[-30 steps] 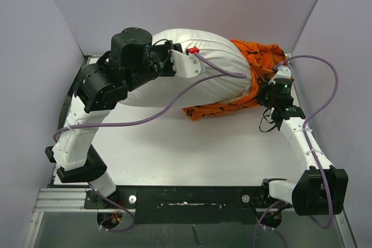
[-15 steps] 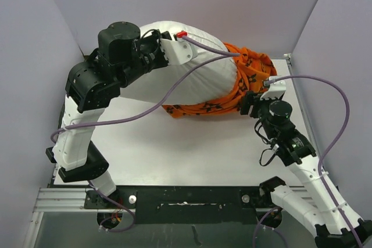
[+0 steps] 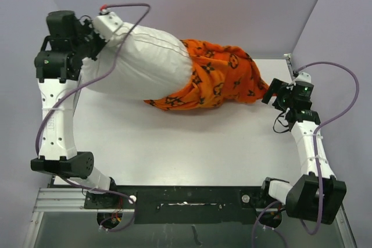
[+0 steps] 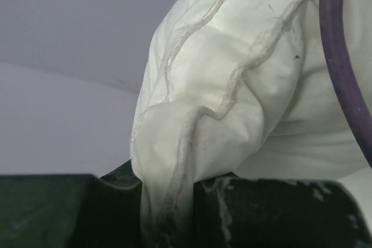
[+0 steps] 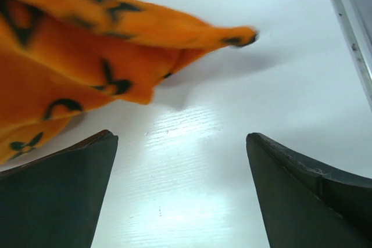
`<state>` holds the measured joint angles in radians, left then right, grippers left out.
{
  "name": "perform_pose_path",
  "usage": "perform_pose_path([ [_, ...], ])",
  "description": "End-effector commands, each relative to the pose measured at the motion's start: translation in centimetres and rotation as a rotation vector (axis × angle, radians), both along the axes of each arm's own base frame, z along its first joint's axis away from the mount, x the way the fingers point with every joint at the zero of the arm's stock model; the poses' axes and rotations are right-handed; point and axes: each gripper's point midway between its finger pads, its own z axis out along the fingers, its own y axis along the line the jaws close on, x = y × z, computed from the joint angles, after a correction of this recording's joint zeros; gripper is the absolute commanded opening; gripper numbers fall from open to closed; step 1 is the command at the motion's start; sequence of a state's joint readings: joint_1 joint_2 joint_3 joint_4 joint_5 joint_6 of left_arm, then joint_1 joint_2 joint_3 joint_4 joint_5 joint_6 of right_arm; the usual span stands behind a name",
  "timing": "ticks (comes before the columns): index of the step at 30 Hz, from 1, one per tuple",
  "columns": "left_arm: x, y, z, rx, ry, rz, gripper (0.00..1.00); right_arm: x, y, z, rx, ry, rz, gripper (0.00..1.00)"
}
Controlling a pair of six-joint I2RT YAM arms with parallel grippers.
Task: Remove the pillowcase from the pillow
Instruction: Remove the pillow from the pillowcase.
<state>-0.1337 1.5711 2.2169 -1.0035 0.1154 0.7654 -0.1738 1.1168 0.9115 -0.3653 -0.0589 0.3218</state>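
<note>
pillow (image 3: pixel 142 62) hauled left | left jaws clamped on pillow | right jaws apart

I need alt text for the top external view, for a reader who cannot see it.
A white pillow lies across a white table, its right part inside an orange pillowcase with black motifs. The left gripper pinches the pillow's left end; the right gripper is open beside the pillowcase's right end, holding nothing.
</note>
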Motion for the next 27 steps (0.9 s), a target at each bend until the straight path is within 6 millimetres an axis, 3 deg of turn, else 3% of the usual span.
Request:
perform_pose_path([
  [1, -3.1, 5.1, 10.2, -0.126, -0.351, 0.027, 0.00, 3.4, 1.8, 2.0, -0.018, -0.129, 0.213, 0.98],
  [6, -0.5, 7.9, 8.1, -0.160, -0.308, 0.061, 0.00, 6.2, 5.9, 2.1, -0.155, -0.267, 0.553, 0.98],
  [9, 1.2, 8.0, 7.2, -0.172, -0.291, 0.054, 0.00, 8.6, 8.4, 2.9, -0.196, -0.348, 0.688, 0.98],
  [14, 3.3, 7.8, 6.1, -0.130, -0.276, 0.040, 0.00, 14.6, 13.2, 3.2, -0.174, -0.393, 0.872, 0.98],
  [20, 5.5, 9.2, 3.8, -0.053, -0.247, 0.068, 0.00, 20.8, 20.4, -1.2, -0.293, -0.355, 1.070, 0.98],
  [24, 6.5, 10.1, 3.4, 0.012, -0.251, 0.080, 0.00, 24.2, 22.6, -5.6, -0.256, -0.313, 1.088, 0.98],
  [27, 7.3, 10.6, 2.9, 0.029, -0.241, 0.094, 0.00, 25.0, 24.0, -8.8, -0.268, -0.272, 1.134, 0.98],
])
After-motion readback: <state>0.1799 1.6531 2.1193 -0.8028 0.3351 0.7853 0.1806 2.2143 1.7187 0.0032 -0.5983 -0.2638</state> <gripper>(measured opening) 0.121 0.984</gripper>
